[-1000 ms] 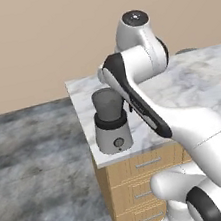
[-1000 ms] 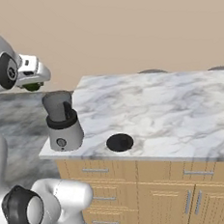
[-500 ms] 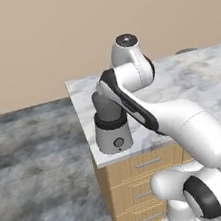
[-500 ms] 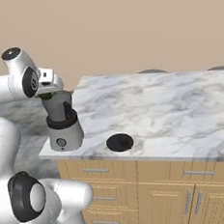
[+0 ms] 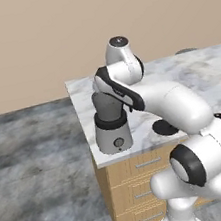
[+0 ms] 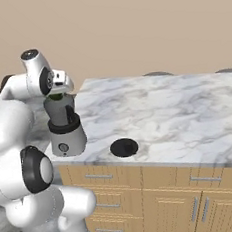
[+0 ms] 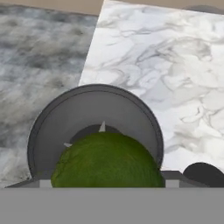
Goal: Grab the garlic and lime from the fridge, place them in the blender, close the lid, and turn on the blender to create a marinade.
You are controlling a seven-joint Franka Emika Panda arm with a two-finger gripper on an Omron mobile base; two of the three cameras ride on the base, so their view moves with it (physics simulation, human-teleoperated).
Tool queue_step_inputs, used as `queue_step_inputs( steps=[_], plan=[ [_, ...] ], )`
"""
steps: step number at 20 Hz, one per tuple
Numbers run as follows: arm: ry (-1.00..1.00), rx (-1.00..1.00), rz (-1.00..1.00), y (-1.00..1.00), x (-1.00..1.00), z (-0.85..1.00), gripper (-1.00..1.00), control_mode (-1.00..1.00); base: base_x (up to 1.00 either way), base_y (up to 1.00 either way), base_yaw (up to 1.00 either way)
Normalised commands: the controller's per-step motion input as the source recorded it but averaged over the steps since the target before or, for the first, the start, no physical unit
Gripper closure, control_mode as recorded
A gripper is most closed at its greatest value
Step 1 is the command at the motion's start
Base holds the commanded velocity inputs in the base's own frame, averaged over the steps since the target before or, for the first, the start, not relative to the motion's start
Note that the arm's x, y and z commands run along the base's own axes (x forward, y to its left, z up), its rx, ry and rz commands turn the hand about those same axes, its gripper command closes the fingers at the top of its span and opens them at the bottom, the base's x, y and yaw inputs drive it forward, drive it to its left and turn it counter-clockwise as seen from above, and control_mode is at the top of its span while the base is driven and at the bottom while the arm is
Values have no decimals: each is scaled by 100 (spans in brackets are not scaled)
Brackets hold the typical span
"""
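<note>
Above the blender [image 7: 94, 118] jar's open mouth sits the dark-green, pebbly lime [image 7: 107, 161].

Dark green lime [image 7: 107, 159] just above open blender [image 6: 64, 129] jar; black lid [image 6: 124, 147] on counter beside.

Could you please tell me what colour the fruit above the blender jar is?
The lime is dark green, clearest in the hand view.
</note>
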Motion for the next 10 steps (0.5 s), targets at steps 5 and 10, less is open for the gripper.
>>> queue_step_inputs(
  steps=[5,10],
  plan=[
    [16,0,2,10,6,-39,100,-100,0,0,0],
    [14,0,1,2,0,-66,100,-100,0,0,0]
  ],
)
